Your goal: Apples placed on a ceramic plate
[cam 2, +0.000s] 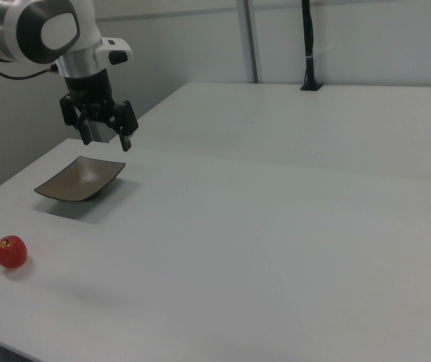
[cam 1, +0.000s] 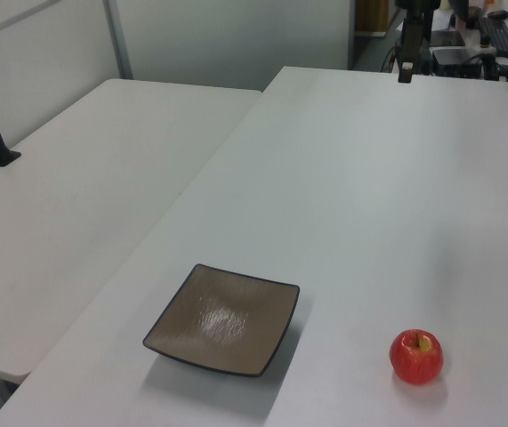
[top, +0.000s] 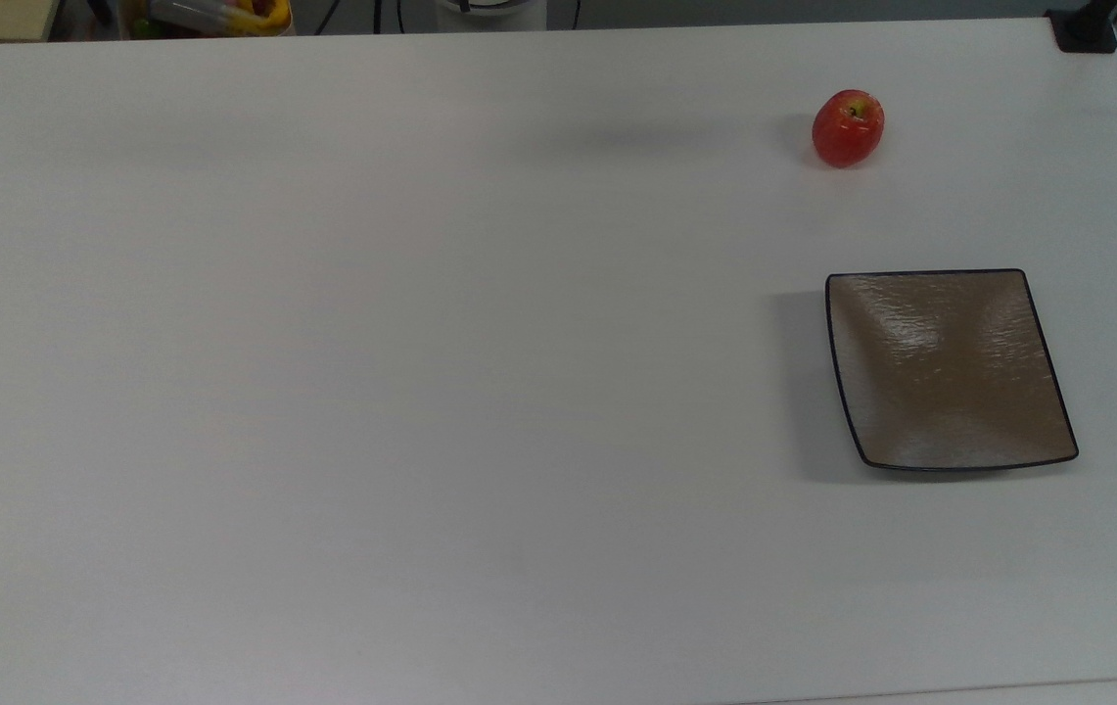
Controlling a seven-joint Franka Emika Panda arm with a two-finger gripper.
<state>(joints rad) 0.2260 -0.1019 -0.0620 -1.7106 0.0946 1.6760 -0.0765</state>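
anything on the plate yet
No. The ceramic plate holds nothing; its whole glossy inside shows. The apple sits apart on the white table.

I see bright, even light from above on the white table (top: 421, 392). The ceramic plate (top: 950, 372) shows a glossy glare patch and throws a soft shadow toward the top view's left. The apple (top: 848, 128) has a faint shadow. All views look slightly soft and grainy.

No legible text, labels, brands or nos. anywhere on the table, objects or robot arm.
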